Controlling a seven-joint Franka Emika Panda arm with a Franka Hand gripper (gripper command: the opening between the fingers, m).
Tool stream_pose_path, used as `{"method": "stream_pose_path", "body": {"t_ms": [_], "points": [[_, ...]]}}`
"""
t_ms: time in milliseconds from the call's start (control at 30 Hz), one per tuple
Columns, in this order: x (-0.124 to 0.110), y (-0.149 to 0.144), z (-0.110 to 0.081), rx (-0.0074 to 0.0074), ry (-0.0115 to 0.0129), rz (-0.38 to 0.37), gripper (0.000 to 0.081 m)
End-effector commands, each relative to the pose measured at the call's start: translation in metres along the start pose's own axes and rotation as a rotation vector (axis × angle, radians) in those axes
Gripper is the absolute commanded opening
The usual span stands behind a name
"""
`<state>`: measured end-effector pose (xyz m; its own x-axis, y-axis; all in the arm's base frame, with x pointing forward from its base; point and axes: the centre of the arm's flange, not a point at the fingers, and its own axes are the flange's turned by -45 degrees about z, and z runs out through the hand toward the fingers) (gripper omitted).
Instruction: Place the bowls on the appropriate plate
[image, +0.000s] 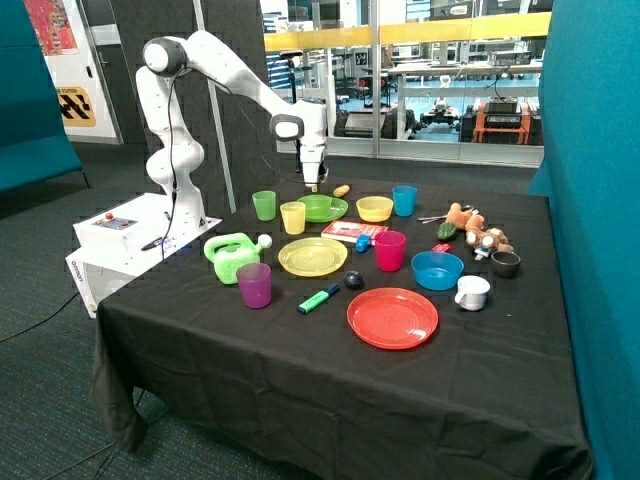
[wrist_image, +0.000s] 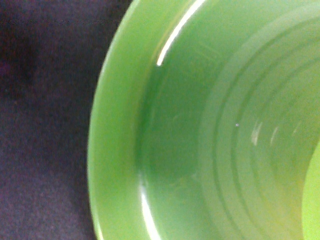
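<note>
The light green bowl (image: 322, 208) but not the yellow bowl (image: 374, 208) has been placed on a plate. The pincer (image: 312, 184) is poised above the green one; its opening cannot be told.

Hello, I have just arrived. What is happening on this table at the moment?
A Franka arm holds its gripper low over the far rim of the green bowl, which sits on a green plate at the back of the table. The yellow bowl rests beside it. The yellow plate and red plate nearer the front hold nothing, so the yellow bowl is not placed yet.
</note>
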<state>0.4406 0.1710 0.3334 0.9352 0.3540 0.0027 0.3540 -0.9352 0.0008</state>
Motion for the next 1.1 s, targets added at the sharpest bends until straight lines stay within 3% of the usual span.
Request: {"method": "stream_pose_path", "body": {"t_ms": [0, 233, 567, 833, 1067], "points": [[-0.003, 0.003, -0.002, 0.0007, -0.0027, 0.006, 0.0651], [0.0, 0.001, -0.006, 0.0008, -0.0027, 0.0, 0.0644], [0.012, -0.001, -0.028, 0.0008, -0.0027, -0.01, 0.0609], [0.024, 0.006, -0.037, 0.0007, -0.0027, 0.006, 0.0579], [0.036, 0.022, -0.04, 0.0007, -0.0027, 0.062, 0.0542]]}}
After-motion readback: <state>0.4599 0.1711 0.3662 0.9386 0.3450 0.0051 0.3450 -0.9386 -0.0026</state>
